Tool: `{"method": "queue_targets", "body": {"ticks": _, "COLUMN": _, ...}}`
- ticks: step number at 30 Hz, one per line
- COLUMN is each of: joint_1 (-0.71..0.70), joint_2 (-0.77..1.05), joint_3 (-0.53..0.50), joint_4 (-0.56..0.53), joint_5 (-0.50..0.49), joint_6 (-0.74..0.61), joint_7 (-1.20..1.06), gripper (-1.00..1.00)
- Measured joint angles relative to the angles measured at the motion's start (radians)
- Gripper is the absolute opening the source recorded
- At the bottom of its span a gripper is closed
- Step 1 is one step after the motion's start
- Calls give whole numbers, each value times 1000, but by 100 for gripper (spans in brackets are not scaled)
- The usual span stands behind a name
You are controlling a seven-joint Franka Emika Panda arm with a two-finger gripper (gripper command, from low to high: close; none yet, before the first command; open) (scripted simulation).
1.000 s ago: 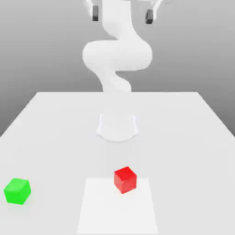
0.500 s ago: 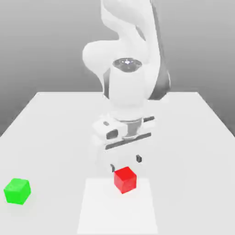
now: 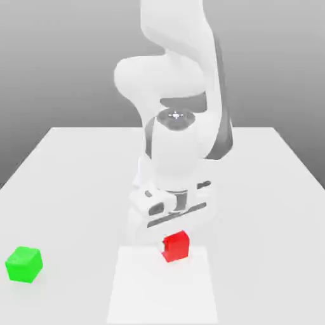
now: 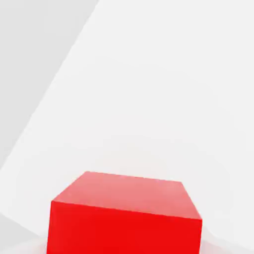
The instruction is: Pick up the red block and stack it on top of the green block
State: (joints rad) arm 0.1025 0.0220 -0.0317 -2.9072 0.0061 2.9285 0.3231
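The white desk [image 3: 76, 165] carries the arm, bent low over the paler square patch [image 3: 162, 292] at its front edge, pincer [image 3: 172, 240] down around the red block [image 3: 176, 246]; whether it is spread or pinching, I cannot tell. This looks like the grasping step: next comes a firm pinch and lift. The green block [image 3: 24, 264] sits well apart toward the exterior view's left, nothing between.

red block [image 3: 176, 247]: top hidden by arm | [image 4: 124, 213]: base cut off
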Motion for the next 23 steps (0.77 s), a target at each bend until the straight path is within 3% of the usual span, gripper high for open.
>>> {"method": "queue_targets", "body": {"ticks": 4, "joint_1": -34, "joint_2": -96, "joint_3": -32, "joint_4": 17, "joint_5": -9, "joint_6": -113, "joint_7": -14, "gripper": -100}}
{"method": "queue_targets", "body": {"ticks": 14, "joint_1": -452, "joint_2": 59, "joint_3": -246, "joint_4": 365, "joint_5": 49, "joint_6": -311, "joint_7": -267, "gripper": -100}}
{"method": "queue_targets", "body": {"ticks": 19, "joint_1": -511, "joint_2": 220, "joint_3": -211, "joint_4": 414, "joint_5": 137, "joint_6": -206, "joint_7": -356, "gripper": -100}}
{"method": "queue_targets", "body": {"ticks": 20, "joint_1": -519, "joint_2": 245, "joint_3": -200, "joint_4": 417, "joint_5": 153, "joint_6": -183, "joint_7": -368, "gripper": 100}}
{"method": "queue_targets", "body": {"ticks": 23, "joint_1": -519, "joint_2": 245, "joint_3": -200, "joint_4": 417, "joint_5": 153, "joint_6": -183, "joint_7": -368, "gripper": 100}}
